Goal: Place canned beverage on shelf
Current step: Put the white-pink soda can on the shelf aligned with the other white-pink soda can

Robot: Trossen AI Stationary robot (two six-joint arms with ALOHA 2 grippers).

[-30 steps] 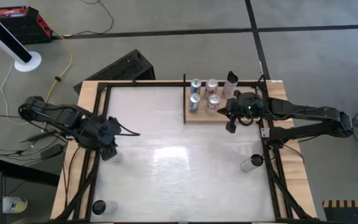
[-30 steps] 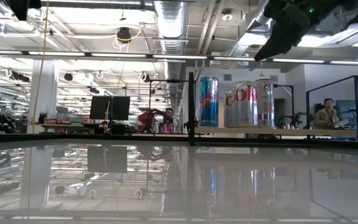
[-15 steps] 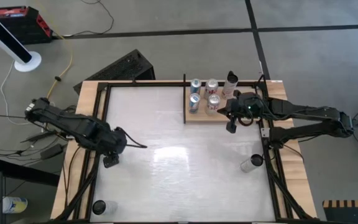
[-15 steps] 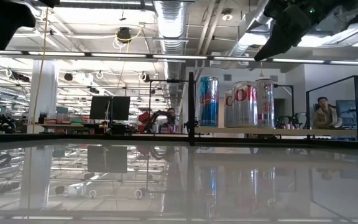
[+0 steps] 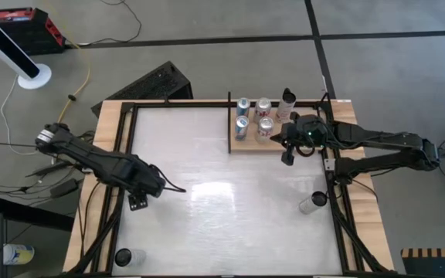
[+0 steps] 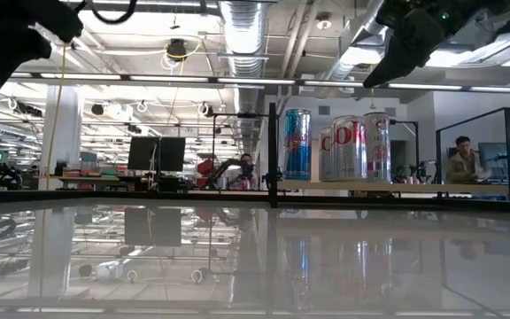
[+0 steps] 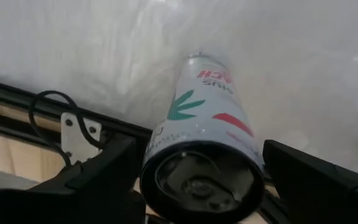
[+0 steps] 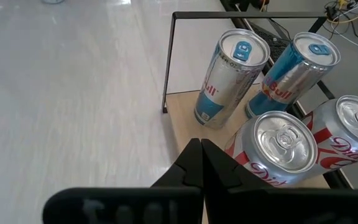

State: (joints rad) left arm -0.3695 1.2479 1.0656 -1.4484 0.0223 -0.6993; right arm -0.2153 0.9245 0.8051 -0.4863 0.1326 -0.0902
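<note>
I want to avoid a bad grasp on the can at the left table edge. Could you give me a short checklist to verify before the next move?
1. Left tool open: ok.
2. Can between the left tool's fingers: ok in the left wrist view, one finger on each side.
3. Can upright: ok, it stands straight in the low view.
4. Free spot on the shelf: cannot tell; five cans stand on it and the right arm covers its right part.
5. Way to the shelf clear: not ok; the right tool, shut, hangs at the shelf's front edge.
</note>
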